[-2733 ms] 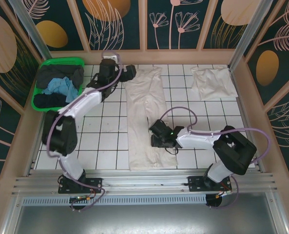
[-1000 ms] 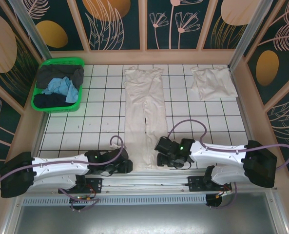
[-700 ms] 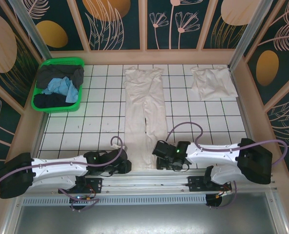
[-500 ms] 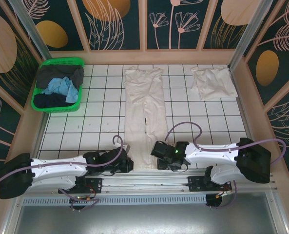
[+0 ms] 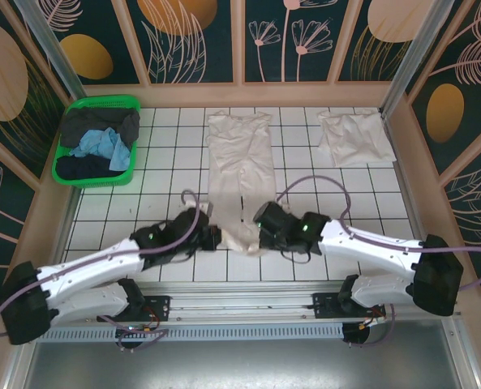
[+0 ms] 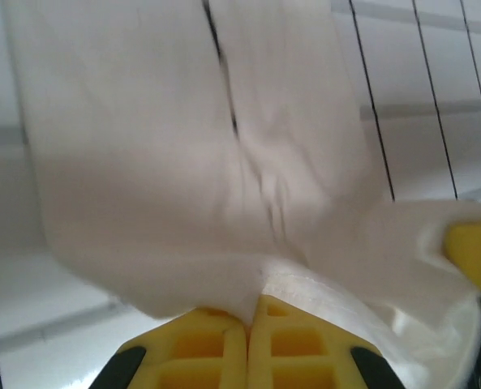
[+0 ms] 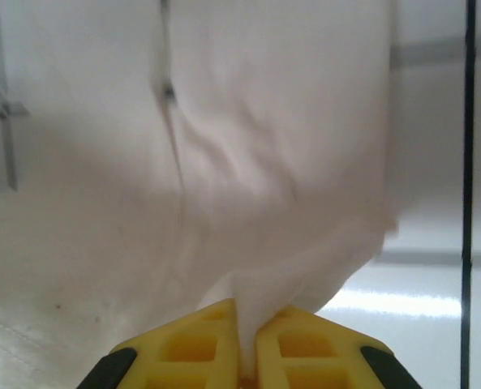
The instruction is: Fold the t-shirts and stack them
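Your left pincer (image 5: 215,237) is clamped tight on the near left corner of the long white trousers (image 5: 238,154), its yellow fingers (image 6: 212,347) pressed together with cloth caught between them. Your right pincer (image 5: 256,240) pinches the near right corner the same way. The trousers' near end is bunched between the two, and the rest lies flat on the tiled worktop (image 5: 159,182) toward the far wall. A second garment (image 5: 354,136) lies folded at the far right.

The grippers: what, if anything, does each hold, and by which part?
The long white trousers, near edge: left gripper at their left corner, right gripper at their right.
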Controlling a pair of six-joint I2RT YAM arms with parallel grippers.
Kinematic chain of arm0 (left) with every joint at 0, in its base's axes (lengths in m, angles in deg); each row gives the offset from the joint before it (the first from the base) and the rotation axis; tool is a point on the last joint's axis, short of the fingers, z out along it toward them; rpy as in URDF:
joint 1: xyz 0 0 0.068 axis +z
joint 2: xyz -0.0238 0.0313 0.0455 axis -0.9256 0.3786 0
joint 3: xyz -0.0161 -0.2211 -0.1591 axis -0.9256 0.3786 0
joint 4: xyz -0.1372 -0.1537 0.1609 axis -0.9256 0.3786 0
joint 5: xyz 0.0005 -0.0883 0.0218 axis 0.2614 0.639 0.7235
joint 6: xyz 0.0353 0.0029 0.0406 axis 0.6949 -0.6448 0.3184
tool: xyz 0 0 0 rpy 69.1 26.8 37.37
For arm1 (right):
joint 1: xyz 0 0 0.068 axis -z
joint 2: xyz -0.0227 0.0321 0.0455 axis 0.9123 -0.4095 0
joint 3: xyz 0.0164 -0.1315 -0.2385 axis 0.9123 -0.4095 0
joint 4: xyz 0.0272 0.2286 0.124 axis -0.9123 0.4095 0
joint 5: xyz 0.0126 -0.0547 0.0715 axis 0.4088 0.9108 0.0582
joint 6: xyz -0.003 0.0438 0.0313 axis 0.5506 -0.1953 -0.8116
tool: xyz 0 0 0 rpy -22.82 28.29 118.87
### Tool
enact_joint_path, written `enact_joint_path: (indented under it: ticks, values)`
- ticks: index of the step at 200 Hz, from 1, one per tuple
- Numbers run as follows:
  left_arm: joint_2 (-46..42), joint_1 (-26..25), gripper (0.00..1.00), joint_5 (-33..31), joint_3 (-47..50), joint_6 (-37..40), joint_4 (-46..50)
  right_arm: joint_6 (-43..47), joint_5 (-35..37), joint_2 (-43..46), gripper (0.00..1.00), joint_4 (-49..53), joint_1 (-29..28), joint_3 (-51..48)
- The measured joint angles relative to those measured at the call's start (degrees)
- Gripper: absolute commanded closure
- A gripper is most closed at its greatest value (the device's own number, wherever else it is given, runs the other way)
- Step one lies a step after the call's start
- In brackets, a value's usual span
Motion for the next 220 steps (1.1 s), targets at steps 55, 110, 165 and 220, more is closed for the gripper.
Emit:
enact_joint_path:
  ticks: [55,110,165,220]
  values:
    - [21.1,16.0,1.00,2.6,-23.2,13.5,-1.9,17.9,-0.6,-11.0,0.91,-7.0,19.7,14.4]
    - [37.5,24.2,1.00,8.3,-33.5,17.7,-1.9,29.2,-7.9,-30.3,0.91,-9.8,29.6,30.5]
    - [49.0,27.2,1.00,12.5,-40.6,20.3,0.0,33.2,-12.8,-42.5,0.91,-9.1,32.5,39.5]
    - [55.6,30.6,0.85,13.9,-46.8,21.7,2.5,34.6,-15.7,-48.2,0.86,-9.0,35.3,42.7]
